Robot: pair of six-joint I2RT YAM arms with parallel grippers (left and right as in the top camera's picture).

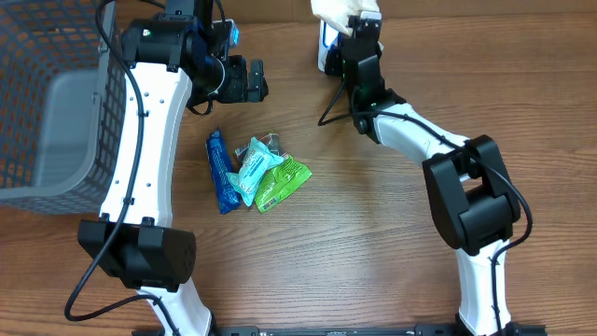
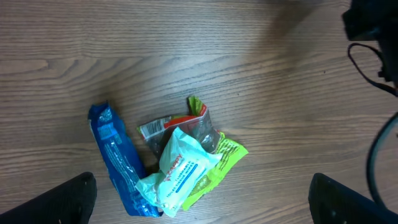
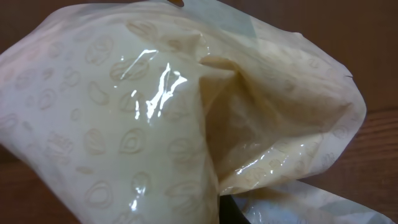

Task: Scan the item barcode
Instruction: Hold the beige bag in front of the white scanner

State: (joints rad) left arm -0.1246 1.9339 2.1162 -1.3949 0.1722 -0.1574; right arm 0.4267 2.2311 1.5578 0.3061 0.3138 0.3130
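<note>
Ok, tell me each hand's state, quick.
Left hand: open, holding nothing.
Right hand: shut on the cream bag.

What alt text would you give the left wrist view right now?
Crumpled packets lie piled on the wooden table: a blue packet at left, a white-and-teal packet in the middle, a green packet beneath it. The open left gripper hangs above them, touching nothing.

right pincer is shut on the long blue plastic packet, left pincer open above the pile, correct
Not quite. The right pincer is shut on a glossy cream plastic bag, as the right wrist view shows; the long blue plastic packet lies in the pile on the wooden table. The left pincer is open above the pile.
</note>
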